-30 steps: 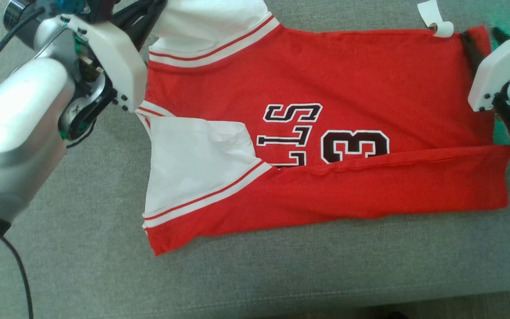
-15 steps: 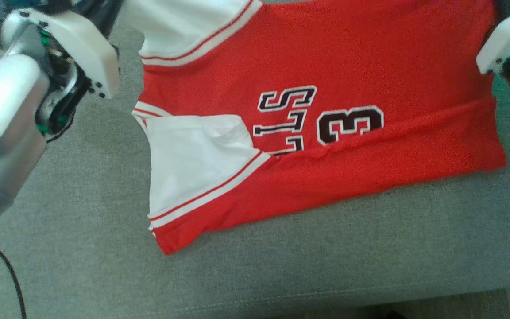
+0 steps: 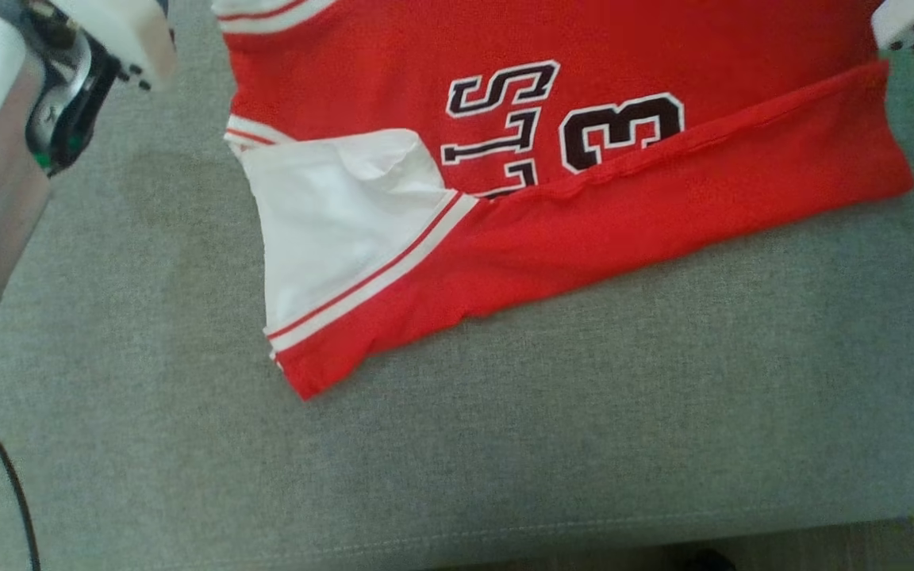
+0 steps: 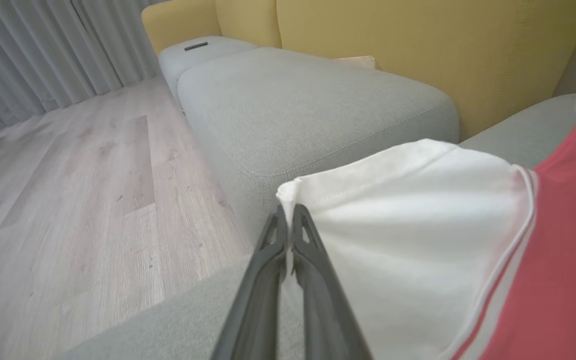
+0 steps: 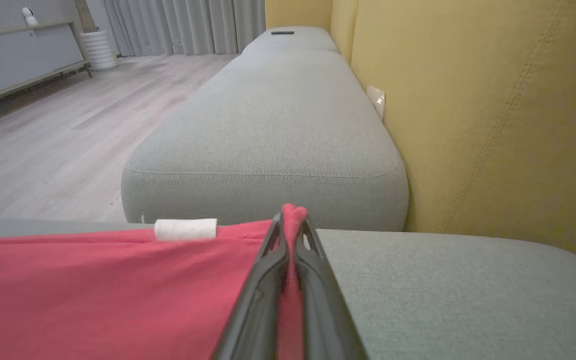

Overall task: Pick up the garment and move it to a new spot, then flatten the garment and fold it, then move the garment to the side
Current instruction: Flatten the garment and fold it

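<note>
Grip check: left gripper fully closed on white sleeve corner, right gripper fully closed on red hem corner of the red-and-white lettered jersey garment. It lies on grey fabric sofa cushion, near edge folded in; corner grips likely tension the far edge for next fold

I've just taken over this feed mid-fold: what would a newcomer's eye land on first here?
The red-and-white jersey with black lettering, spread across the grey cushion in the head view, its near edge folded up over the number. Next, both end effectors pinching it: the left end effector is shut on the corner of a white sleeve, and the right end effector on a red corner, with a yellow backrest behind.
</note>
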Motion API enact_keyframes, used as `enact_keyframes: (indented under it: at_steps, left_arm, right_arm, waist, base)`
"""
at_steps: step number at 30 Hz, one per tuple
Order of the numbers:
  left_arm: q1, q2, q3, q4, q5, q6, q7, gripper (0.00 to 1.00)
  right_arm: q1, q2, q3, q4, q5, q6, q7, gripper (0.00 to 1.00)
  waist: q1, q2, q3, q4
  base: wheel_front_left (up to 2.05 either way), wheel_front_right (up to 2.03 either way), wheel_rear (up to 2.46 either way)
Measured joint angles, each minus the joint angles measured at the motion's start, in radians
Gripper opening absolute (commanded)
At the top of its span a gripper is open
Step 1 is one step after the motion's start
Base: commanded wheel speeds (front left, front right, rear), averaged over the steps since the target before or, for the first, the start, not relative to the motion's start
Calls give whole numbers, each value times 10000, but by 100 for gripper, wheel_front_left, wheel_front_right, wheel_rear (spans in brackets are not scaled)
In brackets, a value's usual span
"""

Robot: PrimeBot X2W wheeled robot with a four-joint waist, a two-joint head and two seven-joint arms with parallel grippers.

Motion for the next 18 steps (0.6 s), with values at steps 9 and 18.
enact_keyframes:
  at_steps: [9, 18]
  left_arm:
    - [-331, -428, 8, 752, 274, -454, -288, 0]
    - [644, -211, -282, 190, 343, -825, -297, 0]
  right_arm:
    - [-128, -109, 477, 199, 798, 0, -612, 0]
    - [938, -886, 1442, -518, 2013, 0, -734, 0]
  waist:
    - [-1, 0, -154, 83]
    - [-2, 1, -659, 234]
  base:
    - [0, 0, 0]
    - [0, 0, 0]
